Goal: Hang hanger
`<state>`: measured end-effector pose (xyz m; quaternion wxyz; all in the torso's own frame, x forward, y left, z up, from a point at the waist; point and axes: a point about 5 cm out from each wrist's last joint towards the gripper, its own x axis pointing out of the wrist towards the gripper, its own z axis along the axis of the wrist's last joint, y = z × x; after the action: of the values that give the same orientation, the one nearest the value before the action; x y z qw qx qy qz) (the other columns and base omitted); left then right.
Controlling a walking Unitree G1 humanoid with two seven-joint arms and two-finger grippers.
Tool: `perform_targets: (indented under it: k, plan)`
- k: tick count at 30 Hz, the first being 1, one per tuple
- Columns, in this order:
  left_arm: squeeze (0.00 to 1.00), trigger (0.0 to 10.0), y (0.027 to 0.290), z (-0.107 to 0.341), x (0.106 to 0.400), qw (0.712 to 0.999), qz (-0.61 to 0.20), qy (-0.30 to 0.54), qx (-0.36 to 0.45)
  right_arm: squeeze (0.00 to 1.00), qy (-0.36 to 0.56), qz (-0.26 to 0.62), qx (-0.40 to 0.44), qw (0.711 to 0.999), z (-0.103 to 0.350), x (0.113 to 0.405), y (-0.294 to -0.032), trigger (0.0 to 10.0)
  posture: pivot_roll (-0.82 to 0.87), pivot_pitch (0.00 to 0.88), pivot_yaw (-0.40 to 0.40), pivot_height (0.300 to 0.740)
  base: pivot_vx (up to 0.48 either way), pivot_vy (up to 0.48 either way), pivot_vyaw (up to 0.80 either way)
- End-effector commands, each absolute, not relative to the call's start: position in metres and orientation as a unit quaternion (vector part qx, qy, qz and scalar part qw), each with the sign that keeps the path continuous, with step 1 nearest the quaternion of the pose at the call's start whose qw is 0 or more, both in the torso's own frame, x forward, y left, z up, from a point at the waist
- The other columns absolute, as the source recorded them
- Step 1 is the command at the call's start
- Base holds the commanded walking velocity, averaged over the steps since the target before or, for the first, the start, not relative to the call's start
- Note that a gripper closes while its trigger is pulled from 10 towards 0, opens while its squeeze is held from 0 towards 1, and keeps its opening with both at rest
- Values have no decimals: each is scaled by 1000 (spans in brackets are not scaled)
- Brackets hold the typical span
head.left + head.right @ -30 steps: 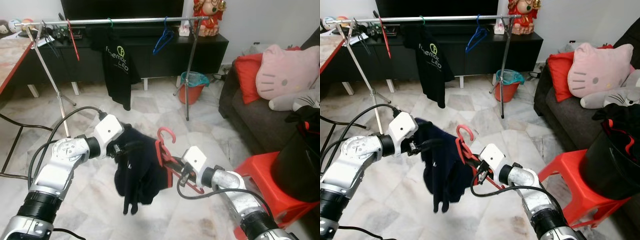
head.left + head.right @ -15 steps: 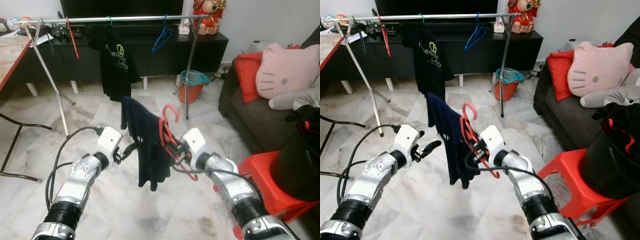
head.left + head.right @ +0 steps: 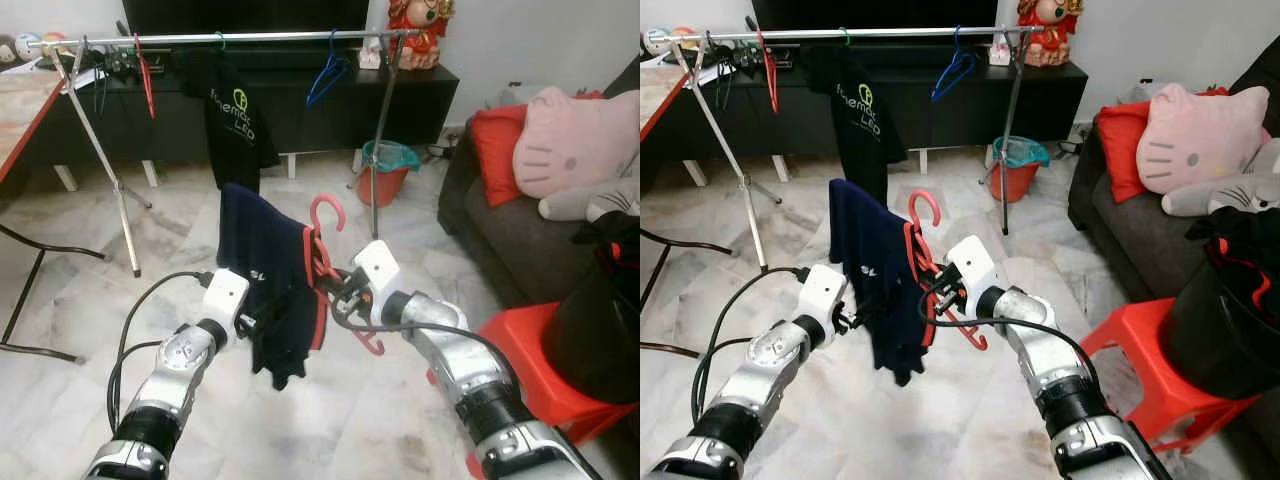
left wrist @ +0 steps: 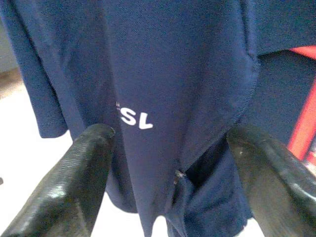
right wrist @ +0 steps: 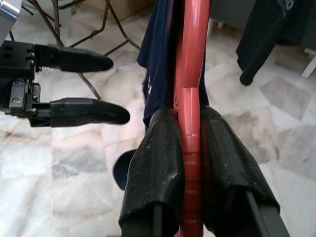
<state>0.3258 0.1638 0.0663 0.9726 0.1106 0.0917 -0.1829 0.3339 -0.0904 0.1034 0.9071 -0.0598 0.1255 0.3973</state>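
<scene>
The clothes rail (image 3: 230, 38) spans the back of the room on its slanted tripod legs. It already carries a red hanger, a black T-shirt (image 3: 235, 120) on a green hook, and an empty blue hanger (image 3: 327, 78). Bare bar remains between the black T-shirt and the blue hanger, and this appears to be the likely slot for the load.

The left gripper (image 4: 170, 158) sits low and left of centre, at the side of the navy shirt (image 3: 265, 270). Its two fingers (image 4: 74, 182) are spread wide, with the cloth hanging between them but not pinched; they hold nothing. This posture probably serves to steady or straighten the fabric without loading it.

The navy shirt is draped over the red hanger (image 3: 325, 265), which is carried upright in front of the robot, well apart from the rail. The hook points upward so that it can be passed over the bar.

To the right of the shirt, the right gripper (image 5: 190, 148) is clamped on the hanger's red stem just below the hook, one finger on each side. Gripping there keeps the hook free and lets the garment hang clear below.

Further right stand a red stool (image 3: 525, 360) and a sofa with a pink cushion (image 3: 575, 140).
</scene>
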Motion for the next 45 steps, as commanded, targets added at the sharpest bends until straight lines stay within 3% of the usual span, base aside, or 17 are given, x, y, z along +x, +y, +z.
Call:
perform_targets:
  k: [1, 25, 26, 45]
  plan:
    - [1000, 10000, 160, 64, 325, 973, -185, 88, 105, 0, 90, 405, -67, 907, 123, 339, -84, 0, -22, 9, -80, 740, 0, 0, 0]
    - [1000, 10000, 140, 57, 326, 966, -210, 80, 129, 0, 94, 428, -73, 896, 126, 336, -71, 0, -19, 0, -80, 740, 0, 0, 0]
    - [0, 10000, 139, 59, 327, 967, -203, 76, 131, 0, 93, 428, -74, 896, 127, 336, -71, 0, -18, 0, -81, 740, 0, 0, 0]
    - [0, 10000, 141, 62, 335, 977, -144, 69, 143, 0, 90, 436, -83, 892, 127, 334, -71, 0, -24, 4, -80, 740, 0, 0, 0]
